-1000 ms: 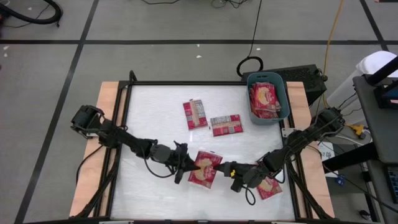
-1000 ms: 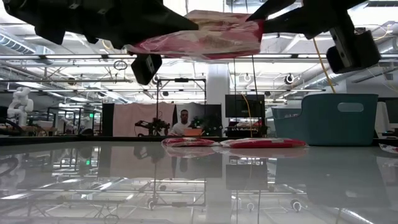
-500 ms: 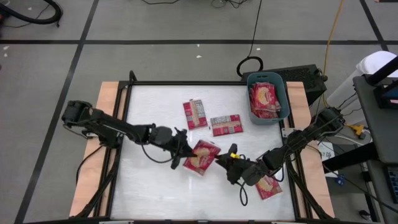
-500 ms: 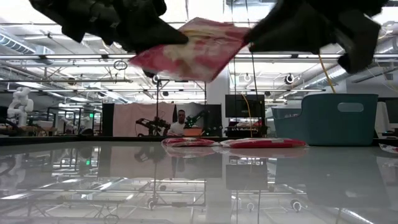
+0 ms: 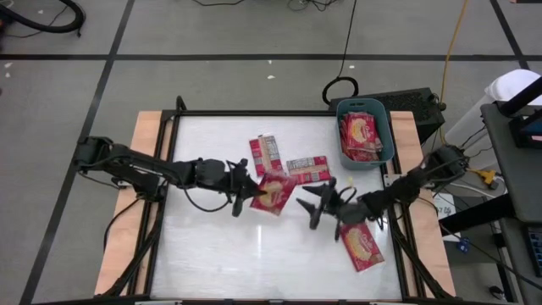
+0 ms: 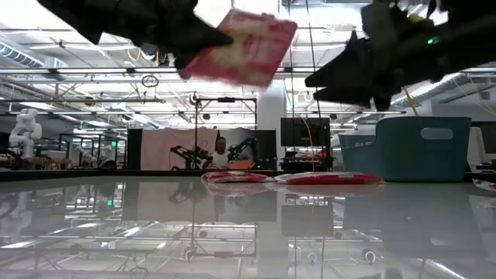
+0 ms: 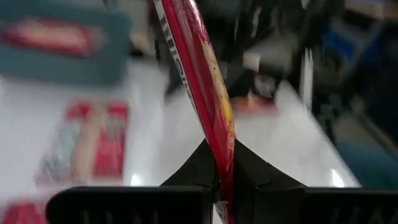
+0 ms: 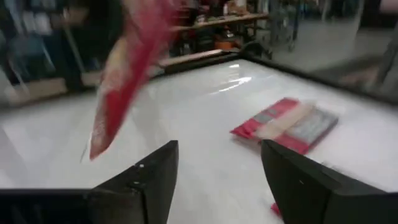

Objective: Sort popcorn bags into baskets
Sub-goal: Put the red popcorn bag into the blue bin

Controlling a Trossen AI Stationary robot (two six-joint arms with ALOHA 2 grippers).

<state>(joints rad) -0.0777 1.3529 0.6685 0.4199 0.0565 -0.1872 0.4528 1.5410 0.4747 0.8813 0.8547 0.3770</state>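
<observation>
One red popcorn bag [image 5: 273, 193] hangs in the air over the table's middle, and my left gripper [image 5: 247, 190] is shut on it. In the low view this bag [image 6: 242, 46] is tilted, high above the table. My right gripper [image 5: 320, 203] stands open just right of it, with nothing between its fingers [image 8: 148, 182]. Two more bags [image 5: 266, 154] [image 5: 308, 169] lie flat on the table behind. Another bag [image 5: 362, 246] lies at the near right. The teal basket [image 5: 388, 135] at the far right corner holds several bags. My left gripper pinches the bag's left edge [image 7: 219, 163] between its two fingers. The fingers come about level from the table's left. The bag is lifted clear of the table and tipped up, so it shows nearly edge-on from the wrist [image 7: 198, 68].
A black frame [image 5: 254, 113] runs round the white tabletop, with wooden strips [image 5: 146, 144] outside it. Cables and a dark box [image 5: 415, 106] lie behind the basket. Bare tabletop [image 5: 220, 254] lies at the near left.
My right gripper has opened and let go of the bag's right end, then drawn toward the far edge. My left gripper has carried the bag toward the far edge and up. The bag, level before, has tipped up on edge.
</observation>
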